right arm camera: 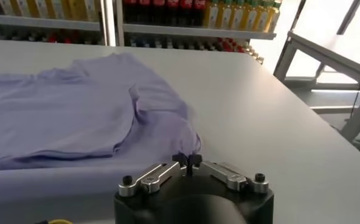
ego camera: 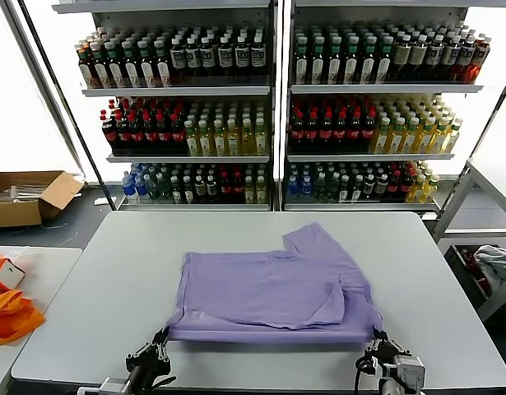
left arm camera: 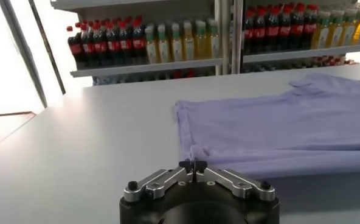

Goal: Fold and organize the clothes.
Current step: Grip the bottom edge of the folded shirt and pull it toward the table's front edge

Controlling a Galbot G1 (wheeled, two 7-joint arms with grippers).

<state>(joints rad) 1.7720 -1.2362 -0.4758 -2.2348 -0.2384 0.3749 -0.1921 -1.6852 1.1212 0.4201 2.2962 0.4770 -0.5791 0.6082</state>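
The clothes are one lavender T-shirt (ego camera: 269, 288) lying partly folded on the grey table (ego camera: 104, 263). One sleeve points toward the far right. My left gripper (ego camera: 160, 337) is at the shirt's near left corner. Its fingertips (left arm camera: 193, 163) are pinched together where the fabric (left arm camera: 277, 122) ends. My right gripper (ego camera: 378, 339) sits at the near right corner, shut (right arm camera: 187, 158) against the bunched cloth (right arm camera: 58, 109). The near hem runs between the two grippers as a straight band. No printed graphic shows.
Shelves of bottles (ego camera: 236, 123) stand behind the table. On the floor at the far left is a cardboard box (ego camera: 26, 196). An orange bag (ego camera: 10, 317) lies on a side table to the left. A whitish-grey cloth bundle (ego camera: 495, 263) rests in a metal rack at the right.
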